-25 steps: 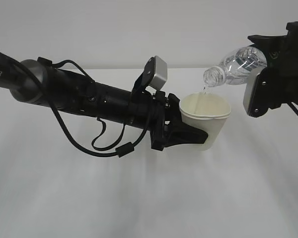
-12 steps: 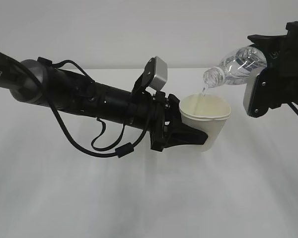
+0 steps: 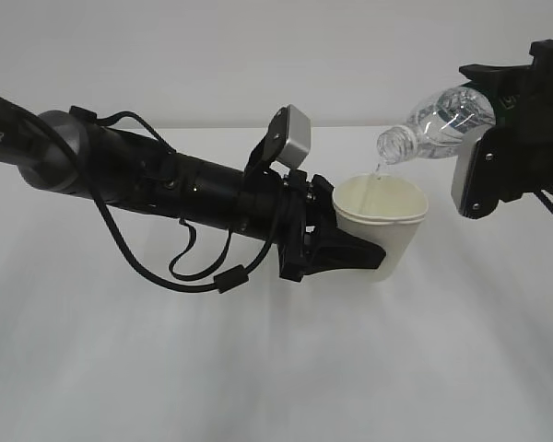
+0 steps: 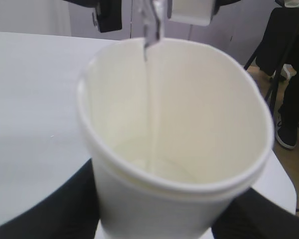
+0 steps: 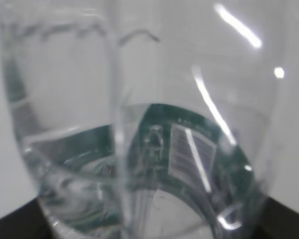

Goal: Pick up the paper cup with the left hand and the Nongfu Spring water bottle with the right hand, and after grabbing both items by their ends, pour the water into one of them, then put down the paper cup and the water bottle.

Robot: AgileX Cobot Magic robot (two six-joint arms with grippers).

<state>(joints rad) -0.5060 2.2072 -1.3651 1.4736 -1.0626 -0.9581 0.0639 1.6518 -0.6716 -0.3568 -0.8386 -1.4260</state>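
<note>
Water (image 3: pixel 376 171) streams off bottle (image 3: pixel 438 120) lip inside cup (image 3: pixel 384 226) rim; both jaws holding.

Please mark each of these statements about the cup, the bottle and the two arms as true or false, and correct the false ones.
1. The left hand holds the paper cup upright. True.
2. The Nongfu Spring water bottle stands upright on the table. False: the right hand holds it tilted in the air, its mouth above the cup.
3. A thin stream of the water falls into the cup. True.
4. The bottle has a cap on. False: its mouth is open.
5. The cup rests on the table. False: it is held above the table surface, with black fingers around its side.
</note>
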